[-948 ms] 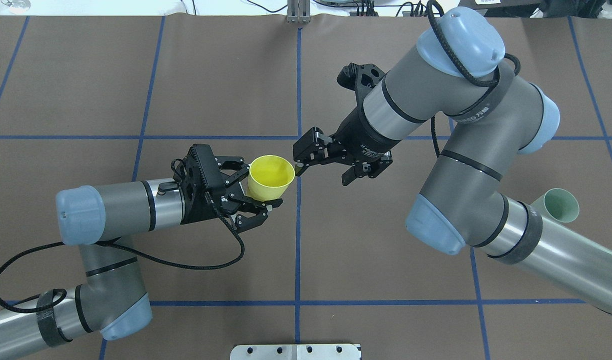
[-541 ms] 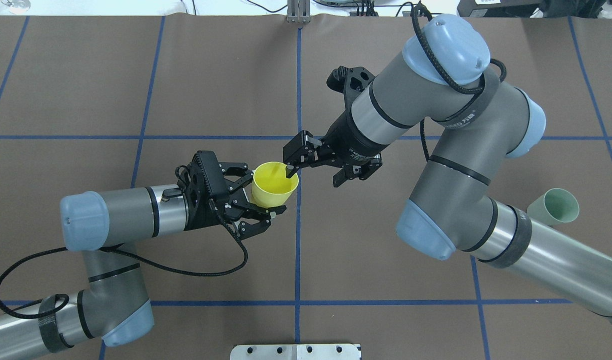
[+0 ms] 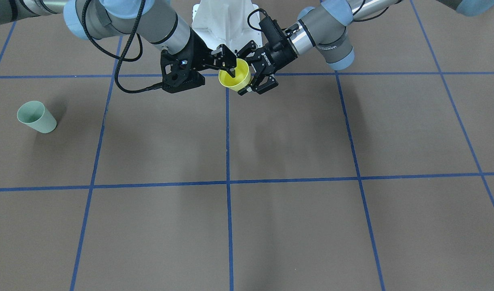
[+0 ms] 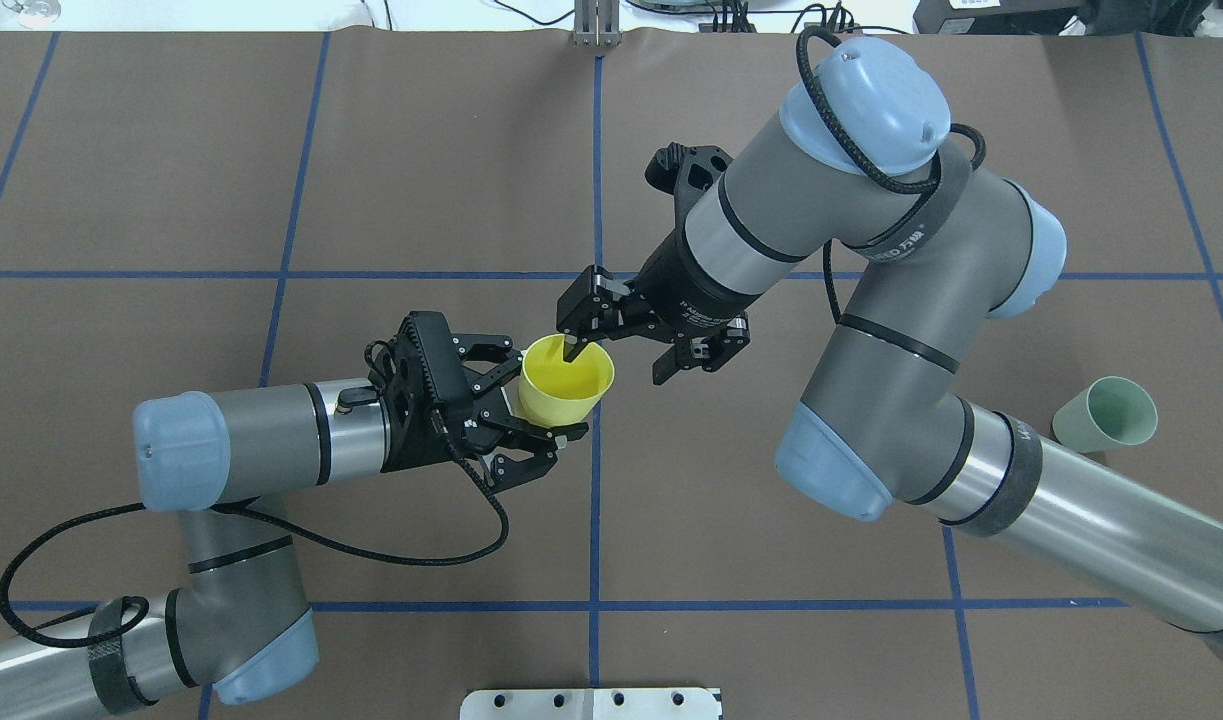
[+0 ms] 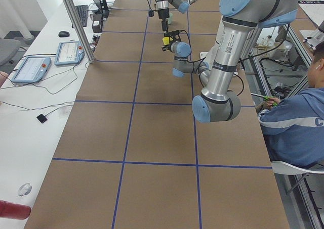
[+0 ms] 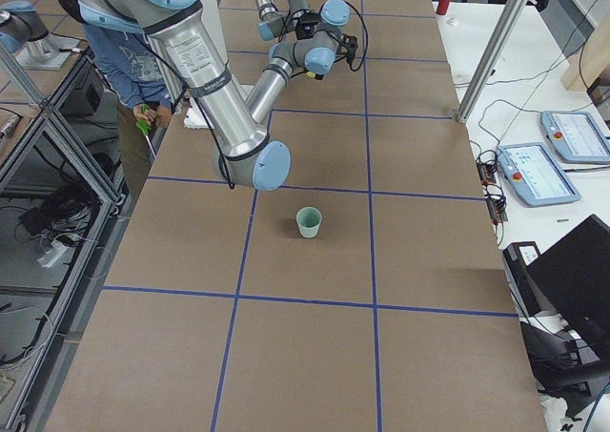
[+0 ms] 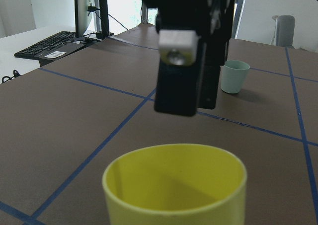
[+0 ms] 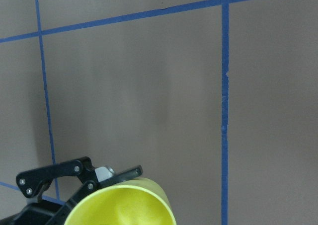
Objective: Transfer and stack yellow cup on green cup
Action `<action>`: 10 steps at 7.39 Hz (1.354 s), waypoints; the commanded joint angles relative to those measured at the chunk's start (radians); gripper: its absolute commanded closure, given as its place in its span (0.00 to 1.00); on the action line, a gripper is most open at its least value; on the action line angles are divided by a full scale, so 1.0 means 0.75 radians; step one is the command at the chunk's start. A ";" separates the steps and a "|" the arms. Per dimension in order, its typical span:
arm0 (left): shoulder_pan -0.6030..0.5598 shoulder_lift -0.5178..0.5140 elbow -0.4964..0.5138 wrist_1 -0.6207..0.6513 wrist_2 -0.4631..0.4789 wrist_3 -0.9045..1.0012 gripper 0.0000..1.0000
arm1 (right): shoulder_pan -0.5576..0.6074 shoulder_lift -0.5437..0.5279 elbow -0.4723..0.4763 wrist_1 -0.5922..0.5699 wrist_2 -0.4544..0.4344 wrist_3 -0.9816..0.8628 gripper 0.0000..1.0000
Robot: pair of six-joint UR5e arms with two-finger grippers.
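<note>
Midway through the handover, the left gripper [image 4: 541, 395] clamps the yellow cup [image 4: 566, 380] aloft, well apart from the green cup [image 4: 1111, 415]; the right gripper [image 4: 621, 358], open and empty, straddles the yellow rim. It should pinch the wall firmly before the left lets go.

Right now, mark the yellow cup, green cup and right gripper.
yellow cup [image 4: 563, 382]: overhead exterior view, inner wall.
green cup [image 4: 1119, 412]: overhead exterior view, inside the mouth.
right gripper [image 4: 616, 365]: overhead exterior view, midway between its fingertips.
</note>
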 commanded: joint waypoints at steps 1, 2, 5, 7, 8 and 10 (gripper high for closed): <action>0.002 -0.012 -0.004 0.000 0.000 -0.001 0.93 | -0.004 -0.008 -0.002 -0.001 0.067 0.022 0.19; 0.002 -0.014 -0.004 0.000 0.002 0.001 0.93 | -0.002 -0.016 -0.002 -0.001 0.100 0.028 0.23; 0.002 -0.022 -0.004 0.000 0.002 -0.001 0.90 | -0.008 -0.016 -0.004 -0.001 0.104 0.047 0.49; 0.002 -0.022 -0.004 0.000 0.002 0.001 0.89 | -0.008 -0.014 -0.004 -0.001 0.106 0.047 0.93; 0.002 -0.020 -0.004 0.000 0.002 0.001 0.87 | -0.008 -0.014 -0.004 -0.001 0.112 0.047 1.00; 0.002 -0.024 -0.004 -0.002 0.002 0.003 0.44 | -0.006 -0.020 -0.004 -0.001 0.112 0.047 1.00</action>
